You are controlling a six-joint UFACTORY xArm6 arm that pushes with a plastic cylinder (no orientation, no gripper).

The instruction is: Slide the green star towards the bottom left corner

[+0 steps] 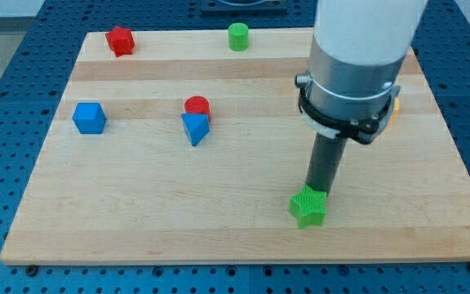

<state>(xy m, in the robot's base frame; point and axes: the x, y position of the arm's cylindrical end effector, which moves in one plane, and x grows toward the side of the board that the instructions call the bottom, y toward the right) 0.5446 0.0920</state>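
Note:
The green star (308, 209) lies on the wooden board (137, 220) near the bottom edge, right of centre. My tip (317, 190) stands at the star's upper right edge, touching or nearly touching it. The dark rod rises from there to the arm's grey and white body, which fills the view's upper right.
A red cylinder (197, 105) sits against a blue triangle (195, 128) left of centre. A blue cube (89, 118) is at the left. A red star-like block (121, 40) and a green cylinder (237, 36) are near the top edge. A yellow-orange block (395, 107) peeks from behind the arm.

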